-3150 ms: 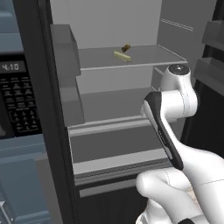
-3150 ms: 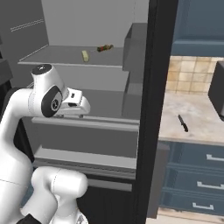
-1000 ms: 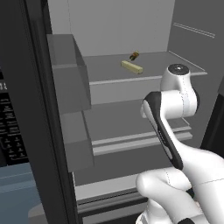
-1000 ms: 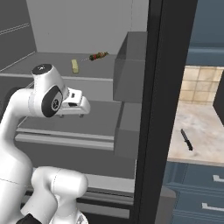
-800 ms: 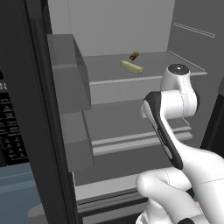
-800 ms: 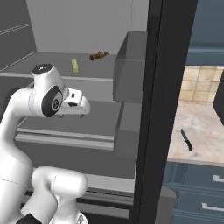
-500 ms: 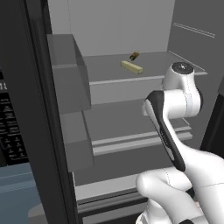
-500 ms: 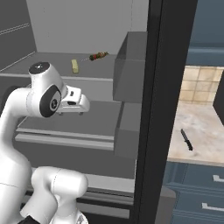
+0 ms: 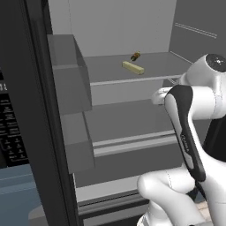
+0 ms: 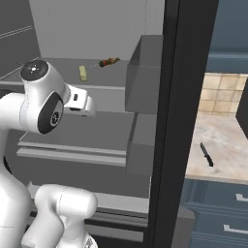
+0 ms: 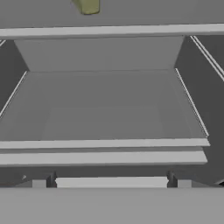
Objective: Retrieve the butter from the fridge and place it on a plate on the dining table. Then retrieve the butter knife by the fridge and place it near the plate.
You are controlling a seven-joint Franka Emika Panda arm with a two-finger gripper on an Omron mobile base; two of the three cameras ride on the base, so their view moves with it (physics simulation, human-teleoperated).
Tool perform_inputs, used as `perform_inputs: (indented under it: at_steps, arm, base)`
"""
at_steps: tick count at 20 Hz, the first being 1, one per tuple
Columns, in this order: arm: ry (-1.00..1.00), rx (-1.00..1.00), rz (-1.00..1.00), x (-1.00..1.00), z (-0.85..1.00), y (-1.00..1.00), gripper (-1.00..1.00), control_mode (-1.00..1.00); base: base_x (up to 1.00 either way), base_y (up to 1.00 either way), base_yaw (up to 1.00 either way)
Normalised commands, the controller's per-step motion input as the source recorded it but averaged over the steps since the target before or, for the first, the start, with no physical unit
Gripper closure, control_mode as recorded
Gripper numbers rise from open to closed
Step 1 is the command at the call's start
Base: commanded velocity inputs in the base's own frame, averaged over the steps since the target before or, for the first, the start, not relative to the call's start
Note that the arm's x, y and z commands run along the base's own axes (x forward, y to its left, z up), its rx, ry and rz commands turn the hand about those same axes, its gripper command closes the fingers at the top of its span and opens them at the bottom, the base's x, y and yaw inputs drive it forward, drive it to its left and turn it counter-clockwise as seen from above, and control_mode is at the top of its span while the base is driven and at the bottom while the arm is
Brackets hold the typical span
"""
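Note:
The fridge (image 9: 39,114) stands open with its pale grey shelves in view. The butter (image 9: 133,67), a pale yellow stick, lies on the upper shelf; it also appears as the butter (image 10: 83,73) and, at the top edge of the hand view, the butter (image 11: 89,6). My gripper (image 11: 111,181) is open and empty. It faces the lower shelf, below and in front of the butter. The butter knife (image 10: 206,154) lies dark on the marbled counter right of the fridge. The plate and the dining table are out of view.
A small kebab skewer sits just behind the butter. Grey door bins (image 9: 70,88) jut out at the left, and another door bin (image 10: 145,77) at the right. A microwave panel (image 9: 9,128) and blue drawers (image 10: 218,213) flank the fridge.
Since the earliest frames the base views have closed in on the shelves. In the last second the arm's upper joints swung sideways and the hand rose slightly. The jaws stayed open.

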Motion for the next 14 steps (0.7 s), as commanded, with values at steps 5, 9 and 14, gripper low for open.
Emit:
perform_inputs:
  at_steps: [5,9,14]
  arm:
    - [0.0,0.03,0.0,0.0,0.26,0.04,-1.0,-1.0]
    - [0.0,0.0,0.0,0.0,0.15,0.05,-1.0,-1.0]
    - [-0.05,0.0,0.0,0.0,0.28,0.08,-1.0,-1.0]
  base:
    - [0.0,0.0,0.0]
    - [0.0,0.0,0.0]
    - [0.0,0.0,0.0]
